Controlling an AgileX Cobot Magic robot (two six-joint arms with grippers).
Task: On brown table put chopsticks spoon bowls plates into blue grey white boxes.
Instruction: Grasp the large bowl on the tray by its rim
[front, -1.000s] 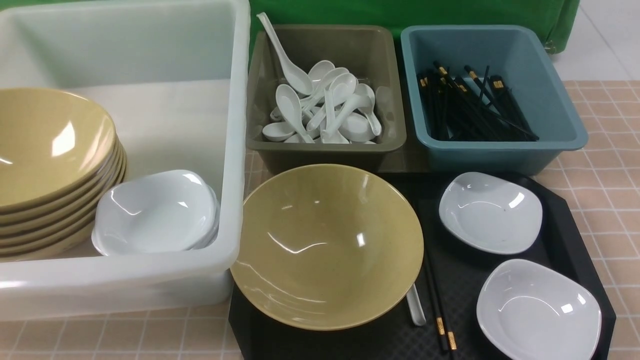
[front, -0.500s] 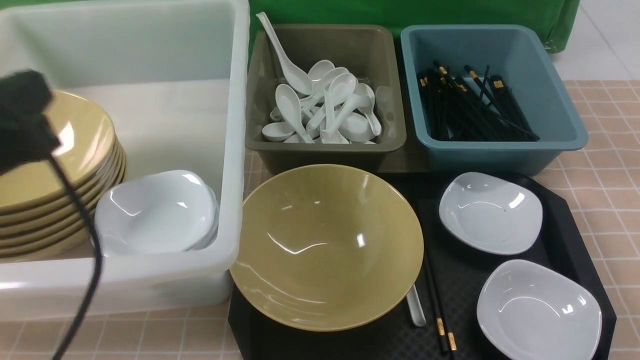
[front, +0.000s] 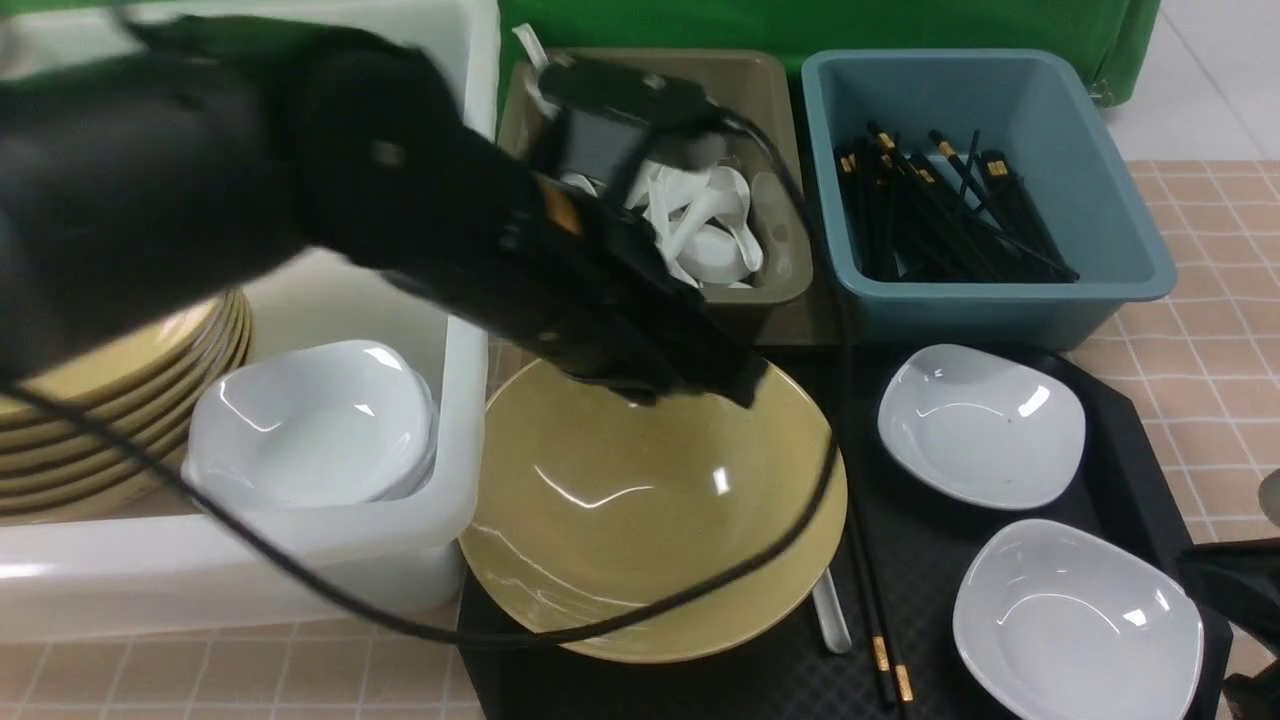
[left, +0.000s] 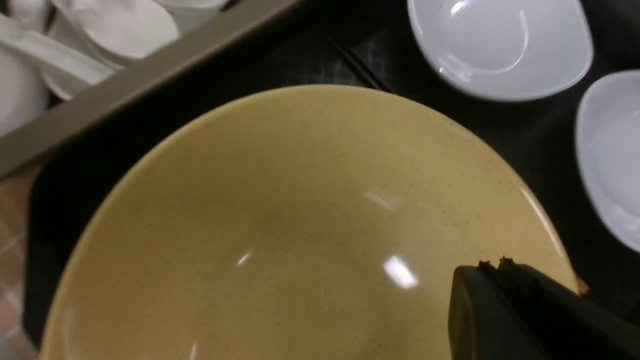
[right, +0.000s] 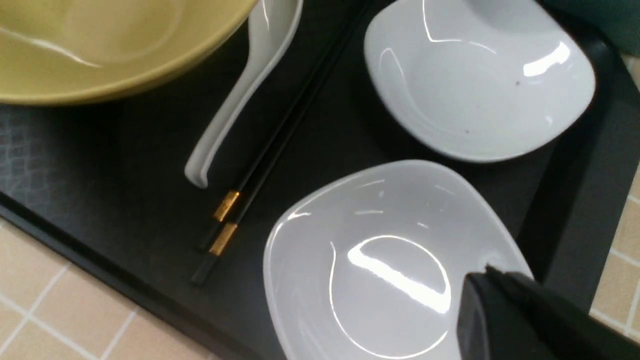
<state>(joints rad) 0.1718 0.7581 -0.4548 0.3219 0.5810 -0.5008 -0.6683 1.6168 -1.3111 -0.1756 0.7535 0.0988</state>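
Well, our left gripper (left: 492, 265) had its jaws pressed together on nothing, above the far rim of the bowl (front: 650, 500) on the black tray (front: 1110, 470); its arm (front: 300, 150) hid part of the grey box (front: 775, 290) behind the bowl. Our right gripper (right: 487, 274), closed and empty, hung over the nearer plate (right: 380, 260) right of the bowl. Spoon (front: 832, 610) and chopsticks (front: 878, 650) lay beside the bowl's right edge.

Bright, glossy glare, blurred arm (front: 300, 200)
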